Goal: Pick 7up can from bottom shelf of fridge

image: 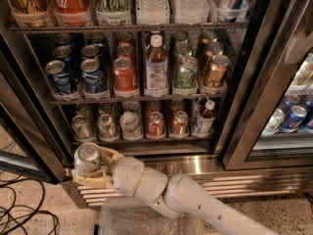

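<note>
My gripper is at the lower left, in front of the fridge's ribbed steel base and below the bottom shelf. It is shut on the 7up can, a white can with a silver pull-tab top, held upright between the cream fingers. The can is out of the fridge, just below and left of the shelf's front rail. Several short cans and a small bottle still stand on the bottom shelf. My white arm runs down to the right.
The rack above holds blue cans, a red can, a bottle and an orange-bronze can. The open door's edge is at the left, cables lie on the floor, and a second cooler stands at the right. A clear plastic bin sits below my arm.
</note>
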Available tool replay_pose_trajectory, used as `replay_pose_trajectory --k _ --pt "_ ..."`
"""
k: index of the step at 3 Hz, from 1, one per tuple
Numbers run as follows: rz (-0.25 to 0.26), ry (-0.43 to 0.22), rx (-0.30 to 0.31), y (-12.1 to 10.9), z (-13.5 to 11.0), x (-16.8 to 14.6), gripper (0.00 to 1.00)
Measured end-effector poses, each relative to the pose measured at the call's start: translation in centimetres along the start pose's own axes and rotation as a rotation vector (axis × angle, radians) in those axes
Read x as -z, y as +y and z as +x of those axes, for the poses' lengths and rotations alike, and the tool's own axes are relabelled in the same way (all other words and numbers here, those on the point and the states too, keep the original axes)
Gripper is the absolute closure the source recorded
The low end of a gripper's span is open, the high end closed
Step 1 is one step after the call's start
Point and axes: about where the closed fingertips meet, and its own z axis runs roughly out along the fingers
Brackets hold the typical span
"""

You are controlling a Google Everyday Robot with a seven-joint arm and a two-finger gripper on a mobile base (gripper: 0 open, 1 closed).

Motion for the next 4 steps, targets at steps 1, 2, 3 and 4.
replay_pose_trajectory --k 1,2,3,4 --pt "-0.055 0.116 -0.149 0.9 -0.6 0.7 1.00" --pt "-0.120 0.230 -0.152 2.5 -2.6 0.7 1.00" --pt "-0.191 0.336 -0.006 4.4 -5.5 -0.3 1.00" --pt "-0.213 0.417 0.217 5.6 -9.0 -1.1 1.00"
